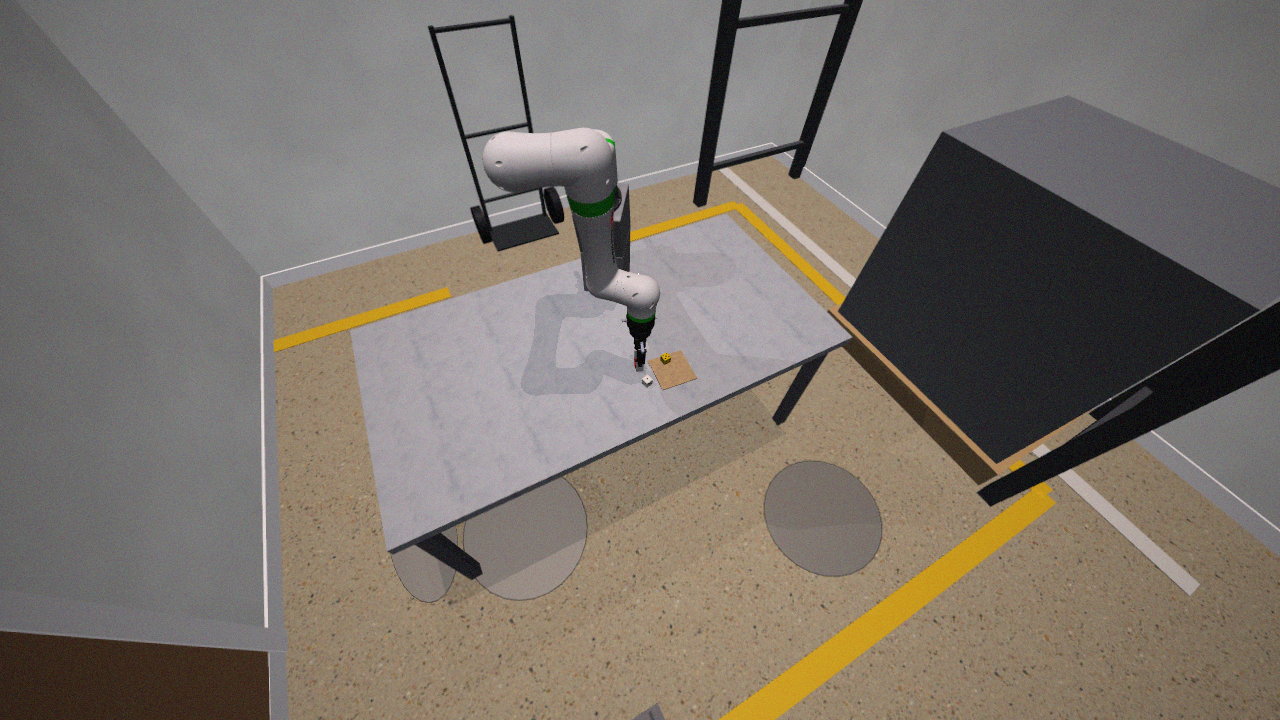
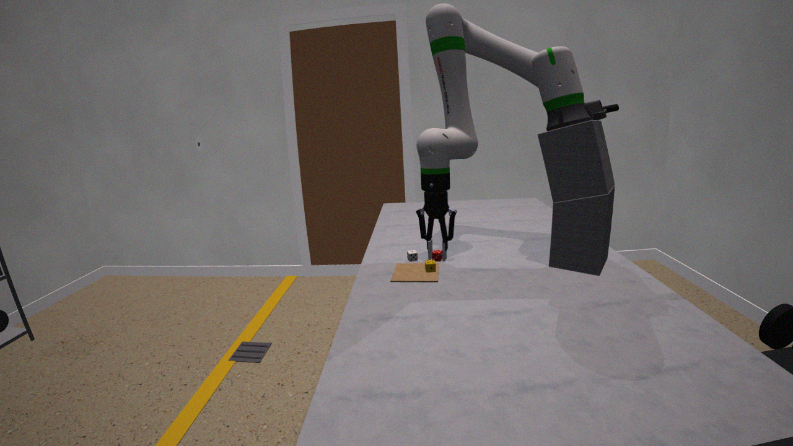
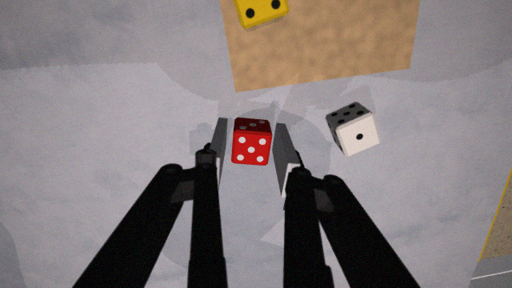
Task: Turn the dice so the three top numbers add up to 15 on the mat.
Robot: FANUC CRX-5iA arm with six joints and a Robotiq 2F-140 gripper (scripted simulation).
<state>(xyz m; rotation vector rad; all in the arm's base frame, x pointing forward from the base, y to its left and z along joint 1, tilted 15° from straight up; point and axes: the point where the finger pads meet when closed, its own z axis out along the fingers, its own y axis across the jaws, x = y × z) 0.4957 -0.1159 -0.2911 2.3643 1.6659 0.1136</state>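
A tan mat lies flat on the grey table; it also shows in the top and exterior views. A yellow die sits on the mat near the middle of one edge, cut off by the top edge of the wrist view. A red die lies on the table just off the mat, five up. A white die lies on the table beside it, one up. My gripper points straight down, partly open, one finger on each side of the red die with small gaps.
The arm's grey pedestal stands on the table behind the dice. The table edge runs close by on the white die's side. A large dark box stands off the table's end.
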